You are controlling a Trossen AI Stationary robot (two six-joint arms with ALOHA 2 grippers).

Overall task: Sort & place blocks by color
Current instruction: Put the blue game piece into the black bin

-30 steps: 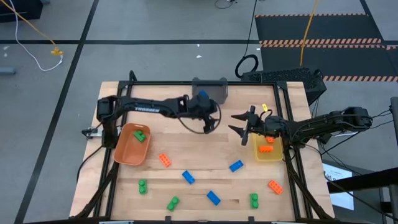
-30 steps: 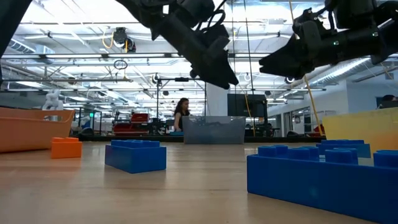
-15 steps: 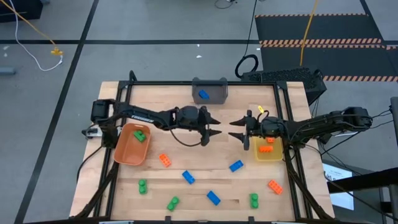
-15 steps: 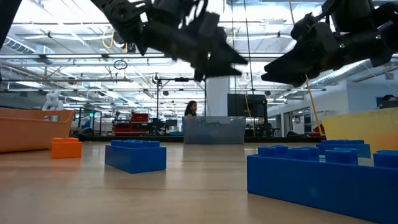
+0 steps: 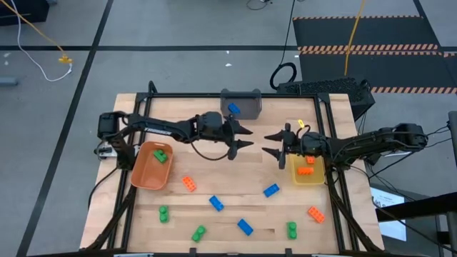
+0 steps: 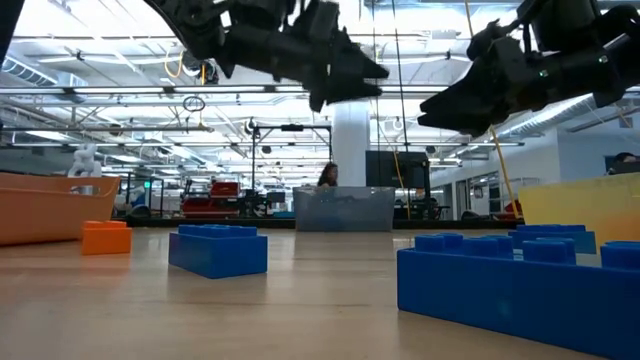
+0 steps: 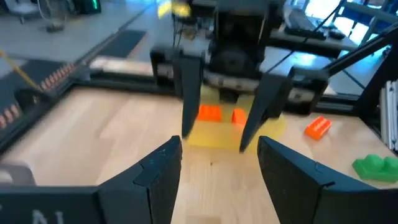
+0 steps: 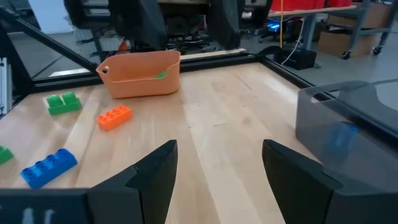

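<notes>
Right now both grippers hang above the middle of the table in the high view, tips facing each other with only a small gap: the left gripper (image 5: 243,138) just left of centre, the right gripper (image 5: 270,145) just right of it, beside the yellow bin (image 5: 309,175). Each has its fingers spread with nothing between them, as both wrist views confirm. The clearest risk, in my judgement, is a collision if either arm reaches across toward the loose blocks in the lower half of the frame. Those blocks lie scattered: an orange block (image 5: 189,183) near the orange bin (image 5: 145,177), blue blocks (image 5: 270,190) at lower centre, green blocks (image 5: 198,233) along the lower edge. A second risk is mis-sorting, since the orange bin holds a green block (image 5: 161,153) while orange ones sit in the yellow bin. The grey bin (image 5: 246,108) at upper centre holds a blue block (image 5: 233,108).
</notes>
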